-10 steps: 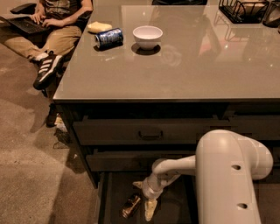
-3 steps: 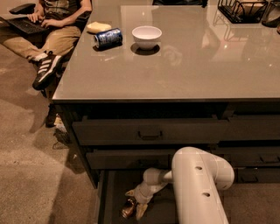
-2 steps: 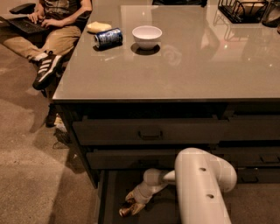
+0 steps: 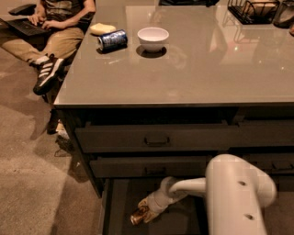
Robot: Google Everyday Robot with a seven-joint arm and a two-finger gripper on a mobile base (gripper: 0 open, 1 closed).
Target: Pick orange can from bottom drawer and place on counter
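The orange can [image 4: 137, 216] lies in the open bottom drawer [image 4: 118, 202], near its left front. My gripper [image 4: 143, 212] reaches down into the drawer from the right, and its cream fingers [image 4: 150, 204] are closed around the can. The white arm [image 4: 229, 193] covers the right part of the drawer. The grey-beige counter [image 4: 197, 69] spreads above the drawers.
A blue can [image 4: 112, 40] lies on its side on the counter next to a white bowl [image 4: 153, 37] and a yellow object [image 4: 102, 28]. A wire basket [image 4: 255, 9] stands at the back right. Two closed drawers [image 4: 156, 139] sit above. A seated person [image 4: 55, 27] is at the left.
My gripper has come down from above the orange can and closed around it. The arm has shifted slightly to the right.
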